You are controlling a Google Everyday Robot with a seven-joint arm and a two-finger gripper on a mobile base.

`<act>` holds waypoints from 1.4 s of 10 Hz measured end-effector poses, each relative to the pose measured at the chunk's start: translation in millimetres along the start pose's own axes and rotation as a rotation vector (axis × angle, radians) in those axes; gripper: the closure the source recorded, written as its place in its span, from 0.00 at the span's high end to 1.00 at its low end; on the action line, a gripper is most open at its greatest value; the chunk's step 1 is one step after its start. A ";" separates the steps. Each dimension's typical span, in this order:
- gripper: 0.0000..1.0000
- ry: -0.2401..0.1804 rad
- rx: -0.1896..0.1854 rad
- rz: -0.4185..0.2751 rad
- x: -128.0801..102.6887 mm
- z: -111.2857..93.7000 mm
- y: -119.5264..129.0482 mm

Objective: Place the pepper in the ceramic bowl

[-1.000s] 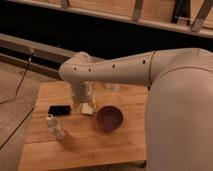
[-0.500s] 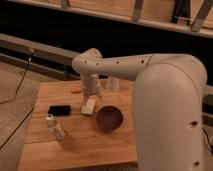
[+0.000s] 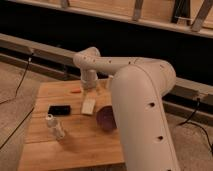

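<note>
Your claw [image 3: 90,87] has moved from the block [image 3: 88,105] to the table's [image 3: 75,145] far edge, spread wide, empty, just beside the pepper [image 3: 76,91].

The arm [image 3: 142,95] rose from the lower right, reached left and bent at a rounded joint. Its wrist [image 3: 89,74] pointed down, and the end effector [image 3: 89,86] hung low over the table's [image 3: 75,145] far edge, jaws apart.

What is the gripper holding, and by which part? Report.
Nothing visible: the gripper hangs at the back of the table, beside the pepper lying free there.
</note>
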 end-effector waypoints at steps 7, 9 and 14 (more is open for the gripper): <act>0.65 -0.041 -0.005 -0.117 -75.3 17.9 -12.3; 0.65 -0.046 -0.012 -0.165 -92.8 21.5 -11.8; 0.65 -0.037 -0.037 -0.283 -115.8 36.1 -15.6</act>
